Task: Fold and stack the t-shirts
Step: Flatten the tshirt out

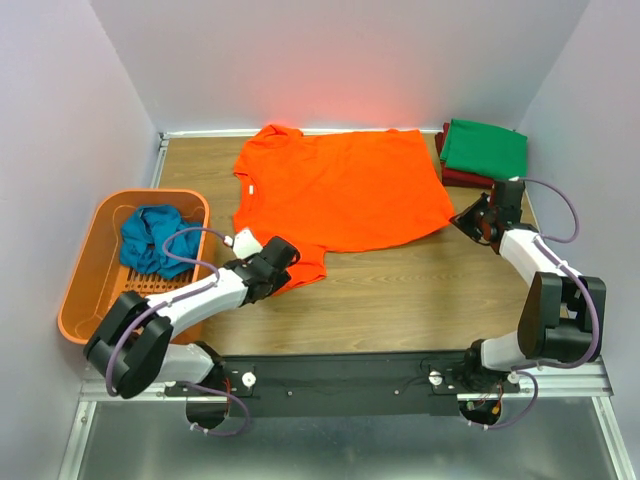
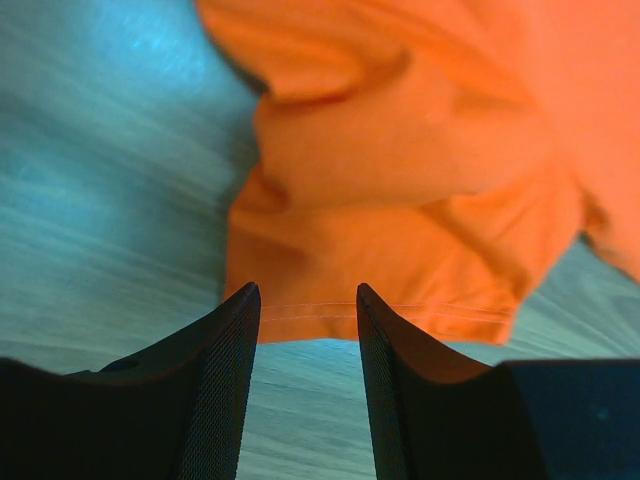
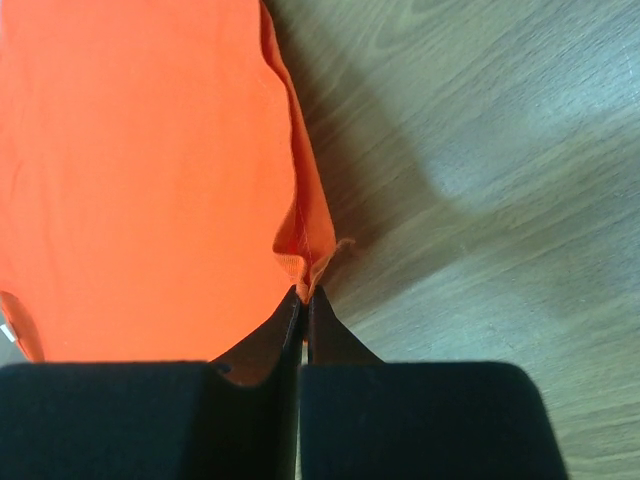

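A bright orange t-shirt (image 1: 345, 185) lies spread on the wooden table, neck to the left. My left gripper (image 2: 308, 295) stands open at the near sleeve's hem (image 2: 400, 310), nothing between its fingers. My right gripper (image 3: 305, 295) is shut on the shirt's near-right hem corner (image 3: 305, 240); from above it sits at the shirt's right edge (image 1: 470, 222). A green t-shirt (image 1: 485, 148) lies folded on a dark red one (image 1: 462, 180) at the back right. A teal-blue t-shirt (image 1: 155, 240) is bunched in the basket.
An orange plastic basket (image 1: 90, 270) stands at the left edge of the table (image 1: 400, 290). White walls close in the back and both sides. The metal rail with the arm bases runs along the near edge.
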Robot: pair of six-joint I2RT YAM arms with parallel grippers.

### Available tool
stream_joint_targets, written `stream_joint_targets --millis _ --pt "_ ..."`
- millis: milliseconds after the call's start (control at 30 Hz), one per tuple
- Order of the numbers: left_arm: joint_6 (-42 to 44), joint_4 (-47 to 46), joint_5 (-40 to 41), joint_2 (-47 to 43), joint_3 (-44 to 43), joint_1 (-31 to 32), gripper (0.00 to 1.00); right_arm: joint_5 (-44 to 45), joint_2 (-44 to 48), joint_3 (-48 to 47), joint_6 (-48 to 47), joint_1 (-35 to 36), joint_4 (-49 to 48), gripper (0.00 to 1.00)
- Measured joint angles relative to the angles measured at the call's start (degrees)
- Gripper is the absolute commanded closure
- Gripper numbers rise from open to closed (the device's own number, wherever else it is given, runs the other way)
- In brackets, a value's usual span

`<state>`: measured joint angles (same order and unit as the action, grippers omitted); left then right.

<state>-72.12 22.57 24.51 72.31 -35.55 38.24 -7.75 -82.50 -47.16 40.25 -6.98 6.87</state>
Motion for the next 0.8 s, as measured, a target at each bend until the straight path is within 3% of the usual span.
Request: stream_joint_targets --millis 233,633,800 --pt "-6.56 4.83 3.17 2.69 -0.02 4.07 0.49 -0.35 0.00 0.13 0.00 0.00 -0.09 0.93" --pt "-7.87 5.75 4.09 2.38 0.48 4.37 0.50 -0.57 -0.09 0.59 0.00 0.00 -1.16 0.93" --pt "-7.74 5.44 4.24 2.51 0.79 4.39 0.68 -0.66 -0.11 0.66 0.00 0.00 -1.25 0.93"
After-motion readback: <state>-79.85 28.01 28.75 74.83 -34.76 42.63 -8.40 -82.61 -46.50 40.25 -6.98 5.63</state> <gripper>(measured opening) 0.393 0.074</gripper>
